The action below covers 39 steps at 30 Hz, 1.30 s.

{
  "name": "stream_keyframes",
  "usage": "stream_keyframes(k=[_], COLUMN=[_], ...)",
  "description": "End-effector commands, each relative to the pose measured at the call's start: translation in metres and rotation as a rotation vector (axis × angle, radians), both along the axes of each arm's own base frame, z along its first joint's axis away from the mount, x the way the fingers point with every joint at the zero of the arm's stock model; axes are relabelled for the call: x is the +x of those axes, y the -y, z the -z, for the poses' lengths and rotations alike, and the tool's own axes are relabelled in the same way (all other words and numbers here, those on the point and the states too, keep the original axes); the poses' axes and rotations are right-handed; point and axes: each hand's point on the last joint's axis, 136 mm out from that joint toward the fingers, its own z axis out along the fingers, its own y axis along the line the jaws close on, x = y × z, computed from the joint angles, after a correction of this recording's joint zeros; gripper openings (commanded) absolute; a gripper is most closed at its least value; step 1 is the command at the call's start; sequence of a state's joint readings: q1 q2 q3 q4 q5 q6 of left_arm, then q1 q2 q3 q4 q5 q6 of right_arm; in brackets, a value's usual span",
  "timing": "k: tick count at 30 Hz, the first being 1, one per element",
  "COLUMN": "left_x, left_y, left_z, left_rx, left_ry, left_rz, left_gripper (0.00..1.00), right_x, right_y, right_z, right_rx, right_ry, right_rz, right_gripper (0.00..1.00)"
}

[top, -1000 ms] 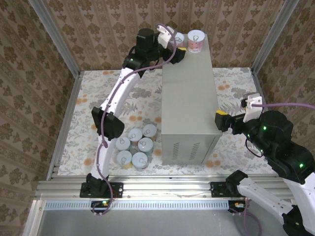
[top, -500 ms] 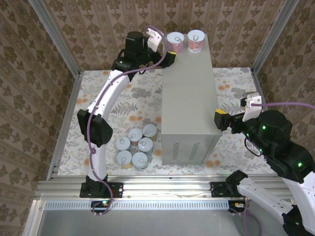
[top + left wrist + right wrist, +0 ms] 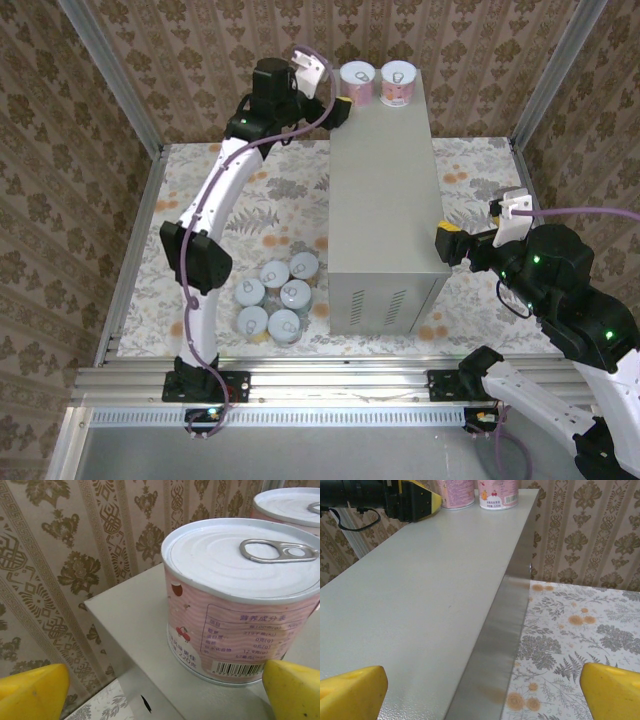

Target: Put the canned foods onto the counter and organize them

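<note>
pink tin (image 3: 235,630) label | Chinese nutrition table heading | barcode | figure 220 near base

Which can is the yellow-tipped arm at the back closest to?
Find the tall grey box in the middle. Two pink cans stand on its far end. It is the left can, at the corner beside the left gripper, not the right can.

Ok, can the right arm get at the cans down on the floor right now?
Probably not: the counter stands between the right arm and the floor cans, which sit clustered beside its left side.
</note>
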<state>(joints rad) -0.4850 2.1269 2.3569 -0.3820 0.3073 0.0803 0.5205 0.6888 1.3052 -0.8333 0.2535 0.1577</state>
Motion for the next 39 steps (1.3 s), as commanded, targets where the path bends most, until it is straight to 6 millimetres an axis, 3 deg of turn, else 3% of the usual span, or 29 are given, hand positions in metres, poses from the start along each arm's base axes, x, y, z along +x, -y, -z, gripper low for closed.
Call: stream_keyframes(k=[1, 13, 14, 16, 22, 29, 39], left_x=[0.007, 0.008, 0.017, 0.019, 0.011, -0.033, -0.122], left_y=[-0.008, -0.021, -0.036, -0.037, -0.039, -0.057, -0.093], left_z=[0.0, -0.008, -0.009, -0.009, -0.013, -0.028, -0.023], left_rx=[0.022, 0.018, 0.017, 0.016, 0.016, 0.01, -0.001], left_ry=[0.007, 0.024, 0.025, 0.023, 0.02, 0.008, -0.052], left_rz=[-0.029, -0.071, -0.099, -0.099, -0.09, -0.082, -0.062], left_gripper=[1.0, 1.0, 1.0, 1.0, 1.0, 1.0, 1.0], right_x=[-0.001, 0.002, 0.003, 0.004, 0.015, 0.054, 0.139], right_y=[0.001, -0.001, -0.002, -0.002, -0.005, -0.007, -0.012], right_z=[-0.003, -0.003, -0.003, -0.003, -0.005, -0.021, -0.04], right_rx=[0.022, 0.017, 0.017, 0.016, 0.002, -0.06, 0.069], right_ry=[0.013, 0.015, 0.014, 0.014, 0.002, -0.018, -0.083], right_rz=[0.005, 0.002, 0.0, -0.001, 0.021, 0.087, 0.025], right_gripper=[1.0, 1.0, 1.0, 1.0, 1.0, 1.0, 1.0])
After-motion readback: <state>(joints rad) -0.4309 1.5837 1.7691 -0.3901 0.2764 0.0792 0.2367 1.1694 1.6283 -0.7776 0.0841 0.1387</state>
